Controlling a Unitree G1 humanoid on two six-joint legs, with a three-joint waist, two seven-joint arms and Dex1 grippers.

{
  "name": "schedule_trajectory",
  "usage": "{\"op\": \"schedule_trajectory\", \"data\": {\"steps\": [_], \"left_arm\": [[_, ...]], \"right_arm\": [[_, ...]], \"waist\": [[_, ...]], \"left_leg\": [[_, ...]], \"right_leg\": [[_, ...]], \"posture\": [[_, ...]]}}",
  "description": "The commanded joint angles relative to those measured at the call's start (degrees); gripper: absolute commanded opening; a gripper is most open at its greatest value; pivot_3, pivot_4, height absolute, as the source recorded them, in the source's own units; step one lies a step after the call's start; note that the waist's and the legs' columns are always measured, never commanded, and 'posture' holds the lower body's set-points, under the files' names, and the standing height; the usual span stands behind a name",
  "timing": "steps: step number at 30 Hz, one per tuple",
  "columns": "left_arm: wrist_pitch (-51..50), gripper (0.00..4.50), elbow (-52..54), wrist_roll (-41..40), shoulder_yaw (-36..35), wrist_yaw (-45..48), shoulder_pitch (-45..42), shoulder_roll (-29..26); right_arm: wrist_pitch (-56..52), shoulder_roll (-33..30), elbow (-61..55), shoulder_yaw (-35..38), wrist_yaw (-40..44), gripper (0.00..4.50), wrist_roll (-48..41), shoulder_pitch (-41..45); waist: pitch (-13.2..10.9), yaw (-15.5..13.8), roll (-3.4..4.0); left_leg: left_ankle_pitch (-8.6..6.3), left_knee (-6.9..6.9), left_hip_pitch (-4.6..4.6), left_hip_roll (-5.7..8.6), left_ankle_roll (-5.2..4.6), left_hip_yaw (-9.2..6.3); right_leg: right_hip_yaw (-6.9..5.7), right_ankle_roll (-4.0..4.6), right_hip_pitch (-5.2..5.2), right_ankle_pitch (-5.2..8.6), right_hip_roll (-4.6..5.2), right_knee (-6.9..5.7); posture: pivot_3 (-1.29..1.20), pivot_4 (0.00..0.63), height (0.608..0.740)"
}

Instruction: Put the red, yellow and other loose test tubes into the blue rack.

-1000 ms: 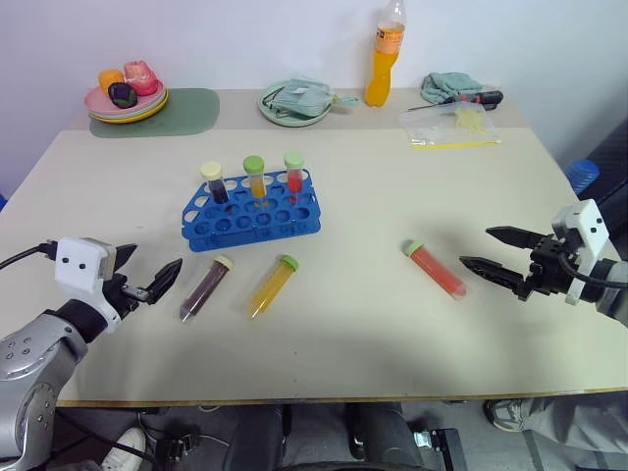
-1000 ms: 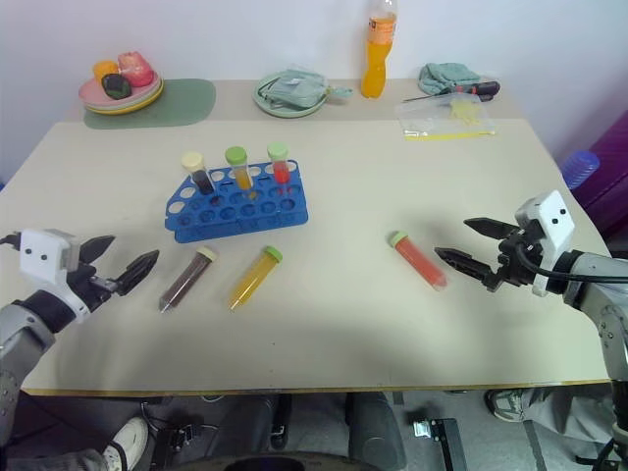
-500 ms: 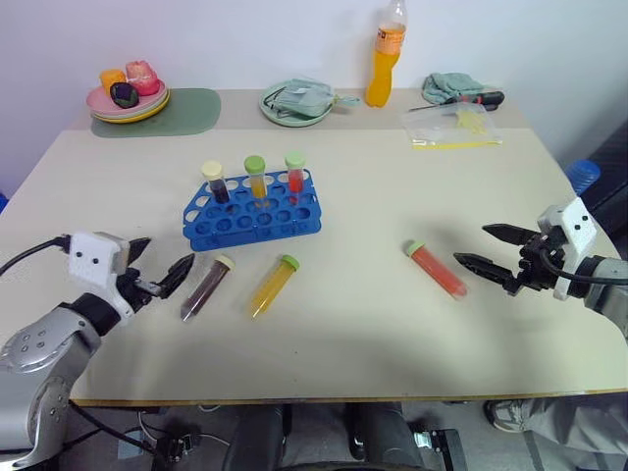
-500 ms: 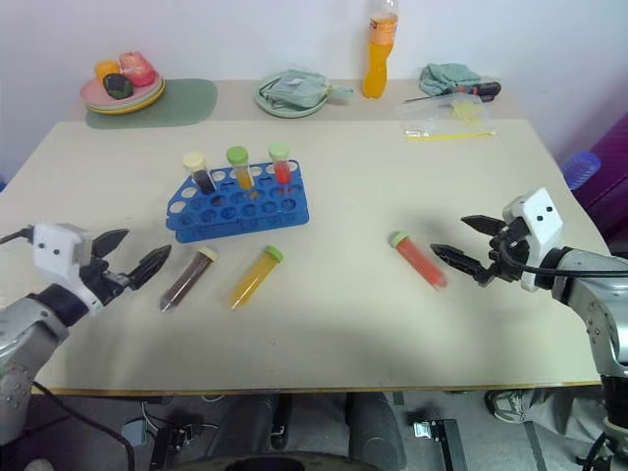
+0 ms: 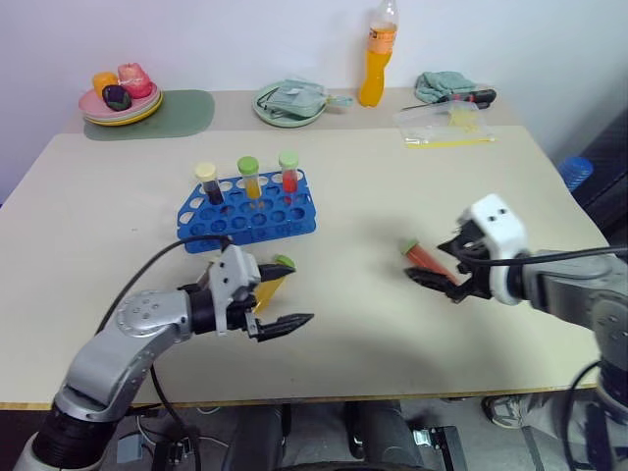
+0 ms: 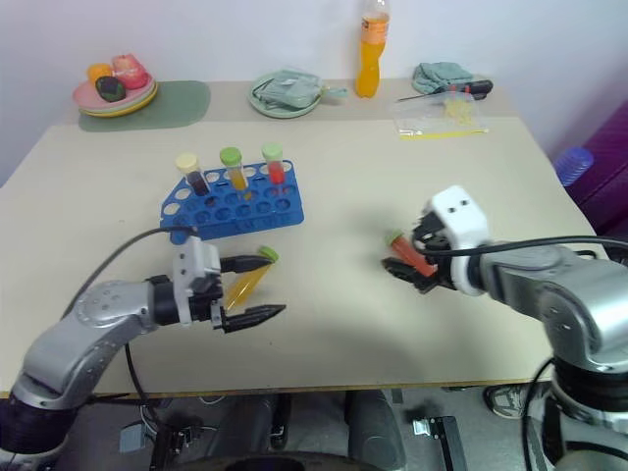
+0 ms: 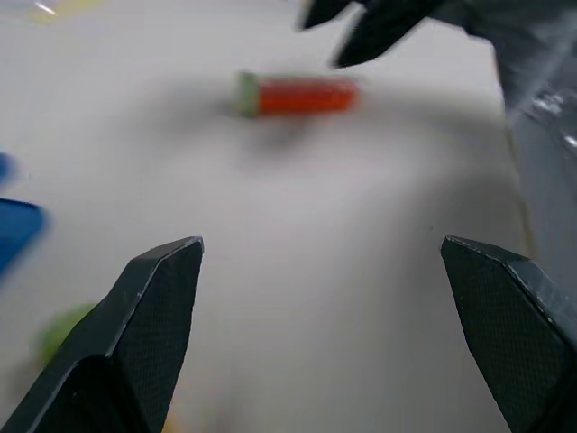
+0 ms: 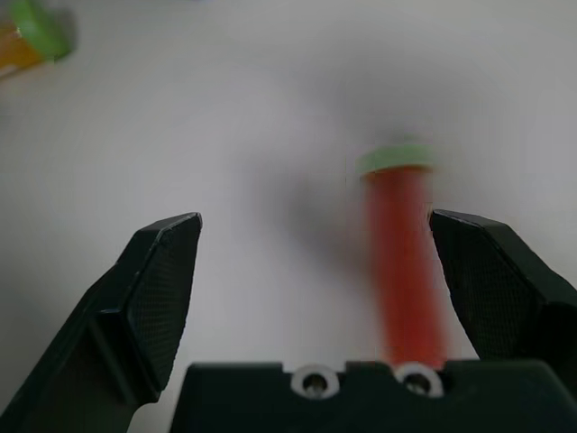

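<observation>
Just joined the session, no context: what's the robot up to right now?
It is sorting capped tubes into the bright blue plastic rack, where three already stand upright. The right gripper, open, is over the red-liquid tube with a green cap lying on the beige table. The left gripper, open too, is at the yellow-orange tube with a green cap, also lying loose. Neither tube is gripped yet.

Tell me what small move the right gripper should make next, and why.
Probably ease the right gripper sideways to centre it on the red tube, then lower and close. Its jaws are open and empty, and the tube lies on the table between them but close to one finger.
</observation>
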State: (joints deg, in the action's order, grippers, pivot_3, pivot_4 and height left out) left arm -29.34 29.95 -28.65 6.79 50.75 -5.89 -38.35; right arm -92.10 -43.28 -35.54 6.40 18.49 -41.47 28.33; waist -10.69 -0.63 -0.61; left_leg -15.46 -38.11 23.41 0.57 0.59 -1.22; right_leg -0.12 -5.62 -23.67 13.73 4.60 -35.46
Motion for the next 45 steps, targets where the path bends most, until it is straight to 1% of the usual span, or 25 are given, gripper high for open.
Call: {"op": "schedule_trajectory", "data": {"steps": [1,7,9,14,19,24,25,26,31,32,33,34,37,39,40,41,42,43,45], "left_arm": [[2.7,4.31,0.8,1.7,1.7,0.7,-0.5,0.5],[3.3,4.31,1.6,2.3,1.6,-0.5,1.1,1.8],[4.7,4.31,1.7,2.9,0.8,-0.8,3.5,1.7],[6.7,4.31,2.0,3.9,-0.3,-1.7,6.6,1.7],[7.8,4.31,2.5,4.3,-0.5,-2.2,8.8,1.8],[8.2,4.31,3.3,4.3,-0.9,-3.0,9.8,1.8],[8.1,4.50,3.4,4.3,-0.9,-3.1,9.9,1.8],[8.1,4.50,3.5,4.2,-0.9,-3.2,9.9,1.8],[7.8,4.50,3.6,4.0,-0.7,-3.6,9.2,1.7],[7.7,4.50,3.6,4.0,-0.7,-3.7,9.0,1.7],[7.6,4.50,3.4,3.9,-0.9,-3.7,8.8,1.7],[7.5,4.50,3.3,3.8,-1.1,-3.8,8.6,1.7],[7.5,4.50,2.6,3.8,-2.2,-4.4,8.6,1.6],[7.2,4.50,2.1,3.1,-3.5,-5.2,8.7,2.2],[7.1,4.50,1.8,2.7,-4.1,-5.6,8.7,2.5],[6.8,4.50,1.3,2.2,-5.0,-6.3,8.6,3.2],[6.8,4.50,0.7,1.9,-5.9,-6.8,8.4,3.7],[6.9,4.50,0.0,1.6,-6.7,-7.4,8.1,4.3],[7.1,4.50,-1.9,0.9,-9.1,-9.7,7.2,6.2]], "right_arm": [[-0.4,0.4,7.0,-2.7,-7.6,4.47,-1.8,5.4],[-0.4,-2.4,19.6,-8.2,-11.3,4.47,-5.5,12.9],[-0.4,-4.6,24.6,-11.6,-11.1,4.47,-10.4,15.6],[-0.4,-7.8,31.8,-18.6,-13.3,4.47,-14.9,20.2],[-0.4,-8.6,33.9,-25.0,-12.8,4.47,-15.7,24.1],[-0.4,-7.3,35.4,-26.7,-13.7,4.47,-14.0,24.3],[-0.4,-7.2,35.6,-27.0,-13.5,3.95,-13.8,24.3],[-0.4,-7.2,35.7,-27.3,-13.4,3.64,-13.6,24.2],[-0.4,-6.9,35.4,-27.4,-13.0,1.18,-12.2,24.0],[-0.4,-6.9,34.7,-27.2,-12.8,0.83,-11.6,24.1],[-0.4,-6.8,33.0,-26.4,-12.1,0.72,-10.5,24.5],[3.0,-7.6,29.5,-25.8,-9.7,0.72,-9.1,24.6],[17.6,-11.2,17.5,-24.8,-1.7,0.72,-3.9,22.2],[30.5,-10.2,11.6,-20.7,2.6,0.72,-0.5,17.6],[34.8,-8.1,10.3,-17.9,3.3,0.72,0.0,15.4],[38.2,-3.9,9.6,-15.3,2.0,0.72,-0.3,13.5],[41.7,-0.2,9.1,-14.1,1.5,0.72,0.3,11.9],[45.3,3.2,8.7,-13.8,1.6,0.72,1.4,10.5],[52.4,10.6,9.9,-15.9,0.9,0.72,5.6,8.4]], "waist": [[0.0,-0.1,0.00],[0.0,0.1,0.00],[0.0,0.2,0.00],[0.0,0.4,0.00],[0.0,0.4,0.01],[0.0,0.3,0.01],[0.0,0.2,0.01],[0.0,0.2,0.01],[0.0,0.3,0.01],[0.0,0.3,0.01],[0.0,0.3,0.01],[0.0,0.3,0.02],[-0.1,0.3,0.15],[-0.1,0.2,0.09],[-0.1,0.3,0.11],[0.0,0.3,0.04],[0.0,0.4,-0.04],[0.0,0.5,-0.01],[0.0,0.6,-0.02]], "left_leg": [[0.00,0.00,0.01,0.04,0.00,0.00],[-0.01,0.00,0.02,0.11,-0.03,0.03],[-0.01,0.01,0.02,0.08,-0.04,0.02],[-0.02,0.02,0.01,0.03,-0.05,0.03],[-0.02,0.02,0.01,0.03,-0.05,0.06],[-0.02,0.02,0.02,0.04,-0.05,0.06],[-0.02,0.02,0.02,0.04,-0.05,0.06],[-0.02,0.02,0.02,0.04,-0.05,0.06],[-0.02,0.02,0.02,0.03,-0.05,0.06],[-0.02,0.02,0.02,0.03,-0.05,0.06],[-0.02,0.02,0.02,0.03,-0.05,0.06],[-0.02,0.02,0.02,0.03,-0.05,0.06],[-0.02,0.02,0.08,0.03,-0.05,0.06],[-0.03,0.06,0.09,0.00,-0.06,0.05],[-0.04,0.06,0.09,-0.03,-0.08,0.03],[-0.04,0.06,0.08,-0.04,-0.08,0.05],[-0.04,0.08,0.06,-0.05,-0.08,0.05],[-0.04,0.05,0.01,-0.11,-0.08,0.06],[-0.04,0.02,-0.02,-0.12,-0.08,0.08]], "right_leg": [[0.00,-0.01,0.01,0.00,0.04,0.02],[0.01,-0.04,0.02,-0.02,0.10,0.05],[0.01,-0.04,0.00,-0.02,0.07,0.00],[0.01,-0.04,-0.02,-0.02,0.03,-0.03],[0.01,-0.04,-0.04,-0.02,0.04,-0.03],[0.01,-0.04,-0.04,-0.02,0.05,-0.02],[0.01,-0.04,-0.04,-0.02,0.05,-0.02],[0.01,-0.04,-0.04,-0.02,0.05,-0.02],[0.00,-0.04,-0.05,-0.02,0.03,-0.03],[0.01,-0.04,-0.05,-0.02,0.03,-0.03],[0.01,-0.04,-0.05,-0.02,0.03,-0.03],[0.01,-0.05,-0.05,-0.03,0.03,-0.03],[0.00,-0.16,-0.13,-0.08,0.02,-0.04],[-0.01,-0.27,-0.16,-0.14,-0.04,-0.03],[-0.04,-0.30,-0.13,-0.14,-0.08,-0.02],[-0.04,-0.32,-0.13,-0.15,-0.08,-0.04],[-0.04,-0.33,-0.11,-0.16,-0.09,-0.04],[-0.03,-0.34,-0.07,-0.17,-0.14,-0.04],[-0.02,-0.35,-0.08,-0.17,-0.14,-0.15]], "posture": [[0.00,0.150,0.740],[0.00,0.150,0.740],[0.00,0.150,0.740],[0.00,0.150,0.740],[0.00,0.150,0.740],[0.00,0.150,0.740],[0.00,0.150,0.740],[0.00,0.150,0.740],[0.00,0.150,0.740],[0.00,0.150,0.740],[0.00,0.150,0.740],[0.00,0.150,0.740],[0.00,0.150,0.740],[0.00,0.150,0.740],[0.00,0.150,0.740],[0.00,0.150,0.740],[0.00,0.150,0.740],[0.00,0.150,0.740],[0.00,0.150,0.740]]}}
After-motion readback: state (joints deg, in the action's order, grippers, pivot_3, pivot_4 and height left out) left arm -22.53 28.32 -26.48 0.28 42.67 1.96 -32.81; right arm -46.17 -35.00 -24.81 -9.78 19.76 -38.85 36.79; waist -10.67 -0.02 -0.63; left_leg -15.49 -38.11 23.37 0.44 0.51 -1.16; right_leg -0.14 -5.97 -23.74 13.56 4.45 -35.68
